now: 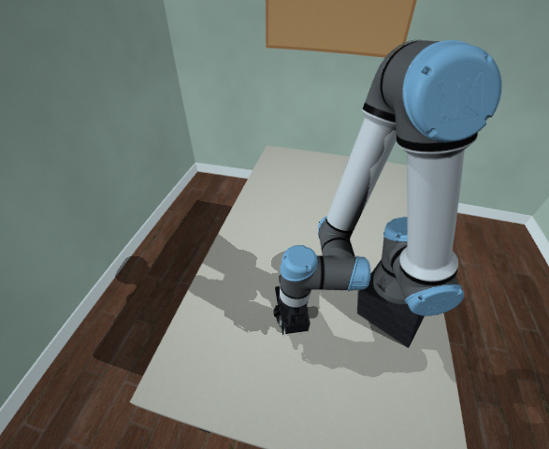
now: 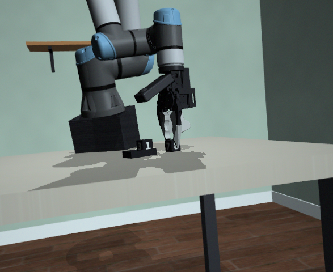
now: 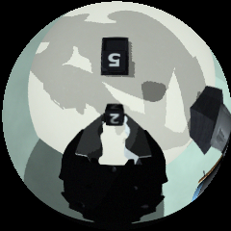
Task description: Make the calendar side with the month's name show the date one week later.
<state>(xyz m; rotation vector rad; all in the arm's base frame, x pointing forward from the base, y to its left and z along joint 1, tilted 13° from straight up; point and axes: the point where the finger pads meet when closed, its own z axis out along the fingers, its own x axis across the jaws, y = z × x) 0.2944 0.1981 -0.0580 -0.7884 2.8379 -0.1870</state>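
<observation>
Gripper [image 1: 282, 329] [image 2: 172, 142] [image 3: 115, 114] clamped on the loose number cube [image 2: 168, 147] [image 3: 114, 115], which is down at the table [image 1: 312, 406] [image 2: 234, 159] near one end of the tray [image 2: 131, 154]; 7 faces the exterior camera, other digit part-hidden by a finger. Tray's long axis points roughly at that cube. Second cube [image 2: 144, 144] [image 3: 114, 60] sits on the tray, 1 upright in exterior, 5 up.

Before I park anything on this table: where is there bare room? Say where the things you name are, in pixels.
Bare tabletop [image 1: 225, 386] [image 2: 248, 154] lies toward the end nearest the top camera, past the claw [image 1: 283, 332] [image 2: 172, 143] [image 3: 115, 114]. It's crowded around the claw and its digit cube [image 2: 168, 146] [image 3: 114, 117], with the tray [image 2: 131, 154] [image 3: 109, 73] close by, and beside the arm's black pedestal [image 1: 385, 313] [image 2: 98, 136] [image 3: 204, 120].
</observation>
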